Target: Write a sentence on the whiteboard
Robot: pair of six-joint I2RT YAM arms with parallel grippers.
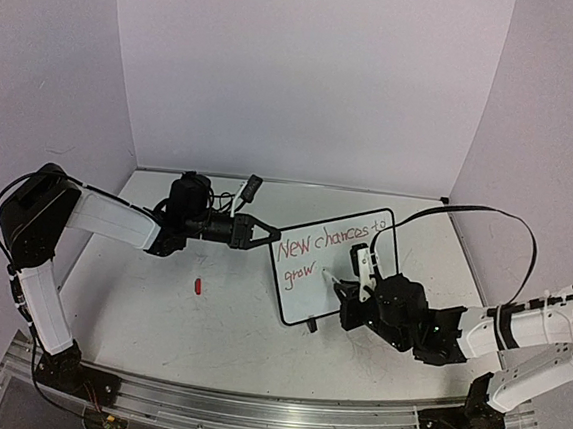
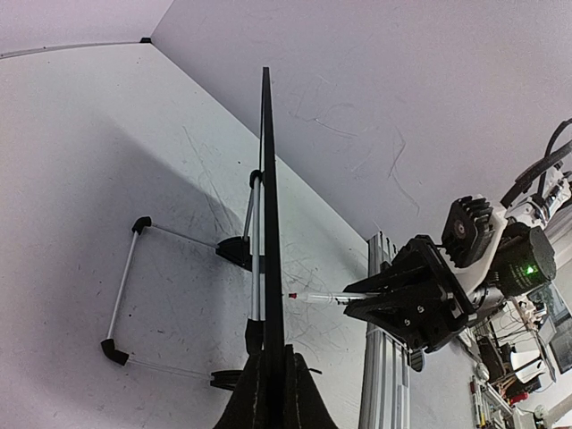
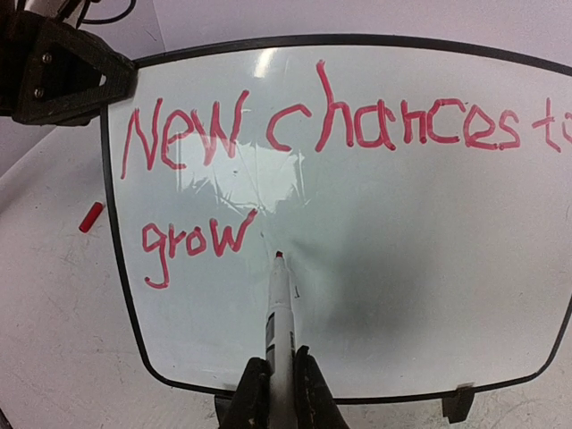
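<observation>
Top view: the whiteboard [image 1: 312, 295] is standing right of centre on the table [image 1: 156, 324], bearing the red words "New chances to grow". The left gripper [image 1: 268, 235] is pinching its left edge, jaws closed on the frame. The right gripper [image 1: 345, 290] is holding a marker [image 1: 329, 277] up to the board. A small red object [image 1: 199, 287] is lying apart to the left.

Left wrist: the board is showing edge-on between the fingers.

Right wrist: the jaws are clamping the marker, its red tip sitting just right of "grow"; contact is unclear.
</observation>
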